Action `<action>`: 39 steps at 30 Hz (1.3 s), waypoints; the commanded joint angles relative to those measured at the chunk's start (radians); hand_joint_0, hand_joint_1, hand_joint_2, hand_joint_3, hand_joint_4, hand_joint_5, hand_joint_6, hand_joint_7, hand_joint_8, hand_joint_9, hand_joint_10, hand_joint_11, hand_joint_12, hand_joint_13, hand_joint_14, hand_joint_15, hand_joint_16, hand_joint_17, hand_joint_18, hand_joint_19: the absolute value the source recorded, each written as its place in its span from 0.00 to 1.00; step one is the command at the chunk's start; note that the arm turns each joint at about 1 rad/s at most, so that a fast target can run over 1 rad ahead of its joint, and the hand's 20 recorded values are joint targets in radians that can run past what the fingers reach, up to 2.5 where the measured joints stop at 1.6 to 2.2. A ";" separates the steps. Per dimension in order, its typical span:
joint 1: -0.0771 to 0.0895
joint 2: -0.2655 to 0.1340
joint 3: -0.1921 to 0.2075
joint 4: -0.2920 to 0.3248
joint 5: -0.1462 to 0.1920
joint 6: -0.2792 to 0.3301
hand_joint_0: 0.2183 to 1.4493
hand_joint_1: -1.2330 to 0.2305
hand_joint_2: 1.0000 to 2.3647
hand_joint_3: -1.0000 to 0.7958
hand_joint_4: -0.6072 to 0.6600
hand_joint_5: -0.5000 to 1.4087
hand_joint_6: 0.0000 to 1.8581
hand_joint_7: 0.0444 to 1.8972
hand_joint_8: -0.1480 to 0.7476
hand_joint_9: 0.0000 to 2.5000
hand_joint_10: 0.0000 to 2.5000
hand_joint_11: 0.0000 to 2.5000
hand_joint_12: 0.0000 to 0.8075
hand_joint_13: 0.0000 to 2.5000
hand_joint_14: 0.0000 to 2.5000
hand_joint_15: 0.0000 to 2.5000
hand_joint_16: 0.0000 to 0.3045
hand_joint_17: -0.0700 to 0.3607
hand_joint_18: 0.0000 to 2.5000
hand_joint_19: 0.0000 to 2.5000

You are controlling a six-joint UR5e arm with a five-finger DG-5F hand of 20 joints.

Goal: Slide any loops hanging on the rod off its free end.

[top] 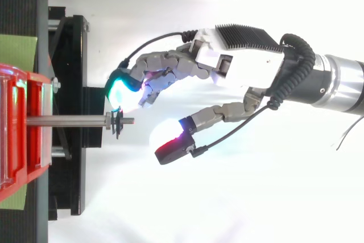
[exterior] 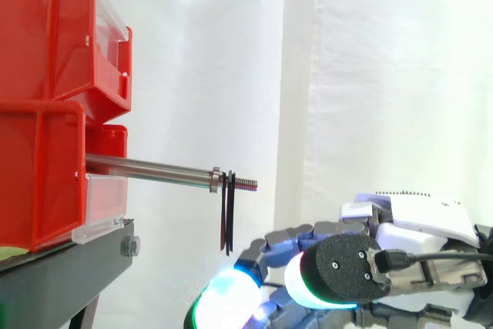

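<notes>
Side view: a black loop (exterior: 229,217) hangs near the rod's (exterior: 146,167) threaded free end, at 3 o'clock from the red bins (exterior: 46,113). The hand (exterior: 339,267) sits at the loop's 4 o'clock. Top view: the fingers (top: 116,90) are loosely bent and hold nothing, just at the loop's (top: 118,124) 12 o'clock.

White-shelled hand (top: 244,64), grey segmented fingers (top: 170,64), glowing cyan and red pads (top: 116,90), silver wrist (top: 341,83)

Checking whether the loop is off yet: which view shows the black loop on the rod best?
The side view: the black loop hangs full length from the rod, just past a nut near the threaded free end. The top view shows it from above, a small dark sliver across the rod.
</notes>
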 commanded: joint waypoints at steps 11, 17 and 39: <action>-0.008 0.001 0.032 0.046 0.000 -0.091 0.31 0.39 0.01 0.36 0.78 0.19 0.27 0.47 0.53 0.35 0.00 0.16 0.43 0.37 0.00 0.14 0.14 0.39 0.28 0.12; -0.015 -0.001 0.041 0.044 0.007 -0.109 0.31 0.39 0.01 0.36 0.77 0.19 0.27 0.48 0.53 0.35 0.00 0.16 0.43 0.37 0.00 0.14 0.14 0.39 0.28 0.12; -0.017 -0.057 0.078 0.093 0.001 -0.100 0.31 0.39 0.01 0.36 0.72 0.20 0.27 0.59 0.53 0.35 0.00 0.17 0.44 0.37 0.00 0.14 0.15 0.40 0.28 0.12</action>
